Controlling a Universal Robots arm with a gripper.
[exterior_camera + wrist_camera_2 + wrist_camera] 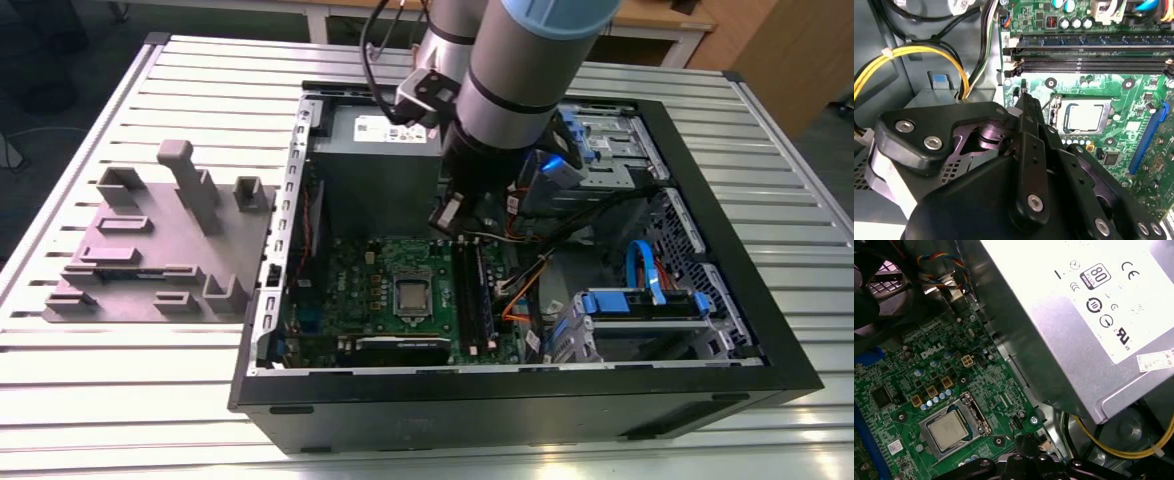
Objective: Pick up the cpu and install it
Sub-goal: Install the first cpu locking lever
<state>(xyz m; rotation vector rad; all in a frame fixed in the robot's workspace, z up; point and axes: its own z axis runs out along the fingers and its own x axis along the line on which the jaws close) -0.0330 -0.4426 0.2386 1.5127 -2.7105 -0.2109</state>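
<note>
gripper: the gripper (1024, 95) has its two black fingers pressed together with nothing between them, hanging over the motherboard (914, 390) just beside the socket, on the side toward the grey power supply (1079, 315).
cpu: the cpu (1085, 118) is lying flat in its socket frame with the silvery top showing; it also shows in the first wrist view (949, 432) and in the exterior view (412, 293), mid-board. The fingers are near it but not touching.
risk: I'd guess the main worry is the tips clipping the socket frame or the little parts around it, since it's tight in there. The yellow cables (914, 55) run close to the wrist and could snag.
surface: the open pc case (721, 370) sits on a slatted metal table (107, 390), with a grey fixture block (160, 250) on the exterior view's left.
room: wooden furniture shows at the far edge.
</note>
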